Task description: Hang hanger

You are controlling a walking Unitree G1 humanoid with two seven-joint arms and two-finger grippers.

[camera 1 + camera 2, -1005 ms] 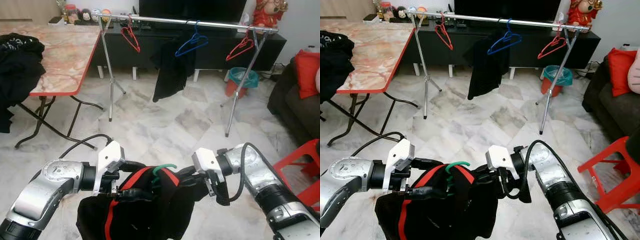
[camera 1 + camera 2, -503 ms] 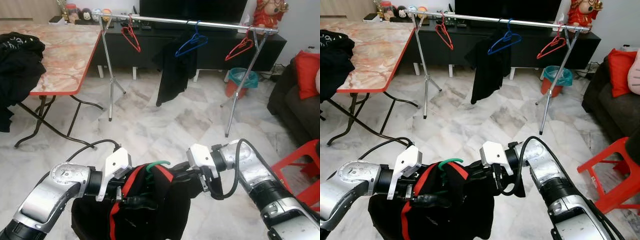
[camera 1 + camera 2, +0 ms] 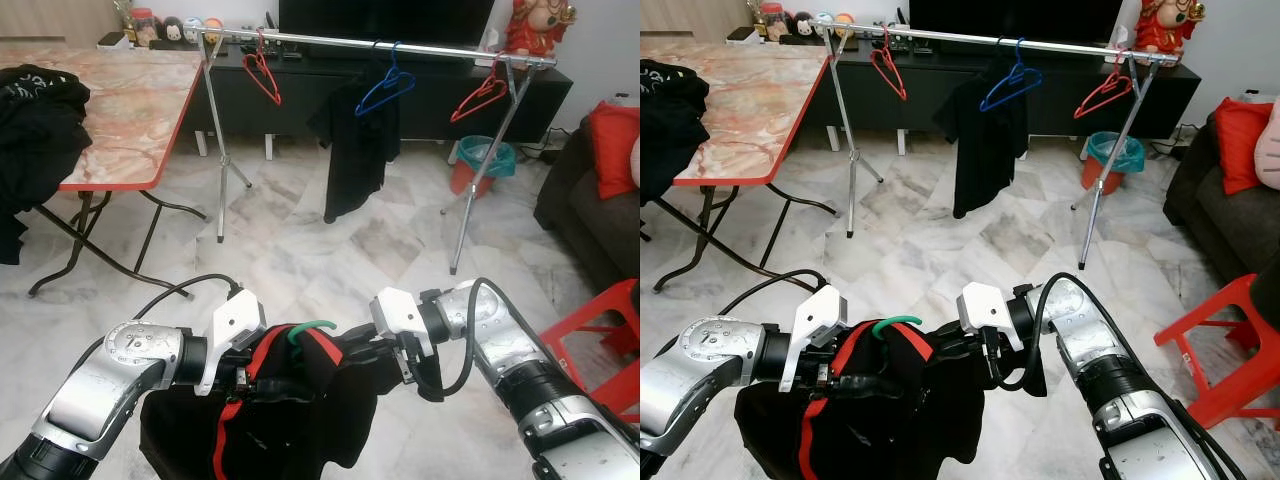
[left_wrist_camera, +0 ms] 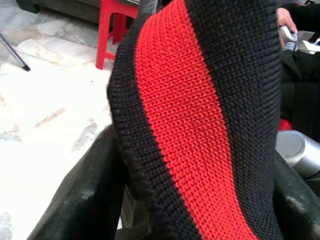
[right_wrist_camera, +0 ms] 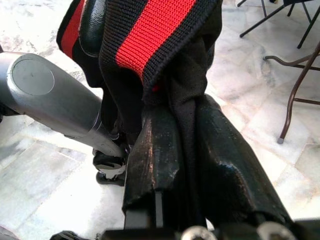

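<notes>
The right (image 3: 352,357) gripper pinches a black-and-red garment (image 3: 300,420) on a green hanger (image 3: 308,330), at about table-top height, fingers clamped on cloth, the left gripper's fingers open around it.

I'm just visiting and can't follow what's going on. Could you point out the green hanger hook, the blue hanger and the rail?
green hanger hook (image 3: 312,327), left eye view, top of the curved hook.
blue hanger (image 3: 387,90), left eye view, its sloping shoulder.
rail (image 3: 320,40), left eye view, bare stretch of the silver bar.
</notes>
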